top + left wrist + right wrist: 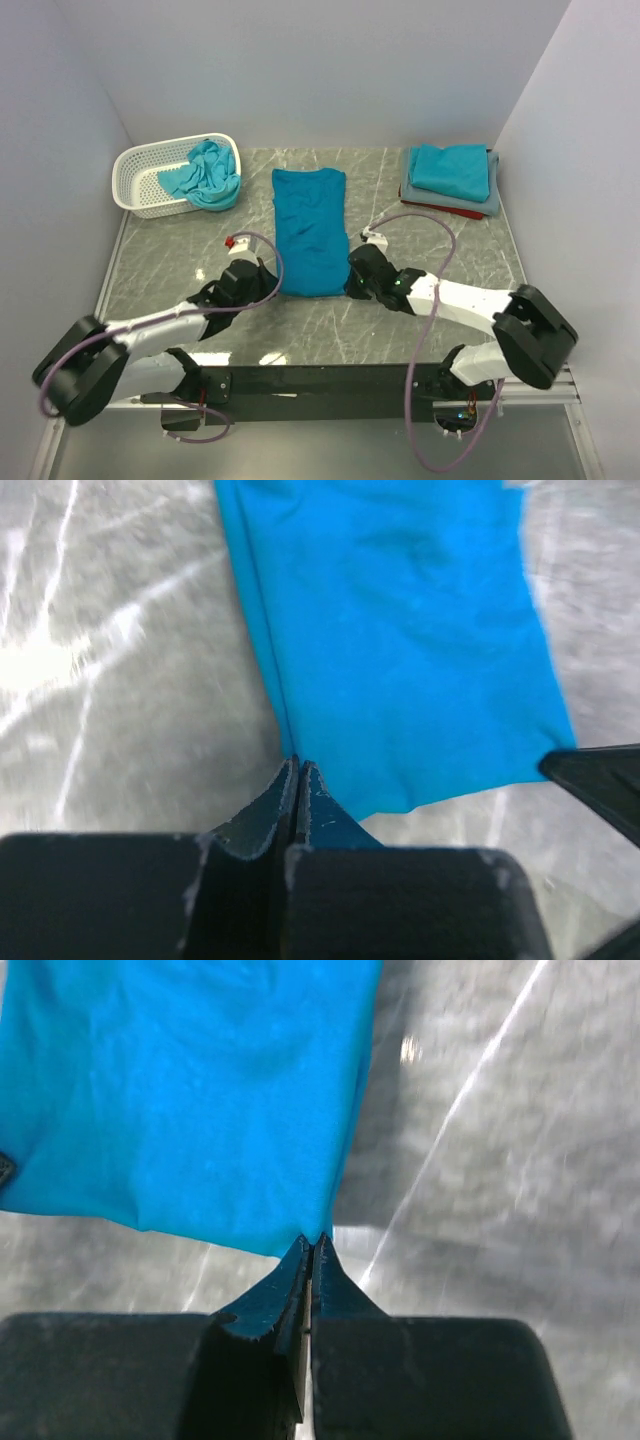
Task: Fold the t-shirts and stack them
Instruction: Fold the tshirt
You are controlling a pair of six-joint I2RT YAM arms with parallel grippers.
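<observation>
A teal-blue t-shirt [310, 230], folded into a long narrow strip, lies flat in the middle of the table. Its near hem is by both grippers. My left gripper [273, 286] is shut at the near left corner, and the left wrist view shows the shirt [400, 630] edge running into the pinched fingertips of the left gripper [296, 766]. My right gripper [352, 284] is shut at the near right corner. In the right wrist view the shirt [180, 1100] corner meets the tips of the right gripper [312, 1240] and casts a shadow on the table.
A white lattice basket [140, 170] at the back left holds crumpled turquoise t-shirts [207, 175]. At the back right sits a stack of folded t-shirts [450, 170], teal on top with grey and red under it. White walls close in three sides.
</observation>
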